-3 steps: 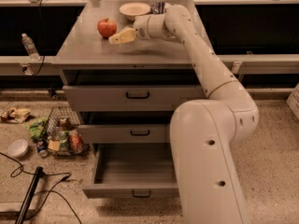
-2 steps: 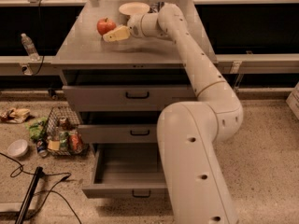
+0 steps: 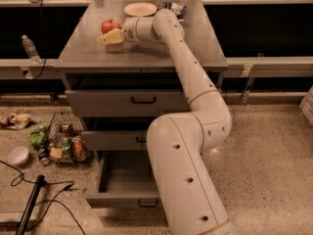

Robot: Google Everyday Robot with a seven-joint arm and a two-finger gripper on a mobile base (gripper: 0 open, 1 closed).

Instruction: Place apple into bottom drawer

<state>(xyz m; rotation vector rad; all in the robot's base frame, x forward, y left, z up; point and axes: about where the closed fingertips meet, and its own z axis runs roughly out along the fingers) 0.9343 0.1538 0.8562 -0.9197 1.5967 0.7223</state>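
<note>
I see my tool low over the worktop, just in front of the apple, which sits on it. Wide or narrow, I cannot tell. The bottom drawer stands pulled out.

Dim, warm overhead light; the gripper by the apple on the cabinet top looks yellowish, the bottom drawer shadowed

Grey cabinet top carrying the apple at back left, cream bowl sitting behind it near the far edge, gripper hanging low just beside the apple, speckled floor bearing a wire basket.
</note>
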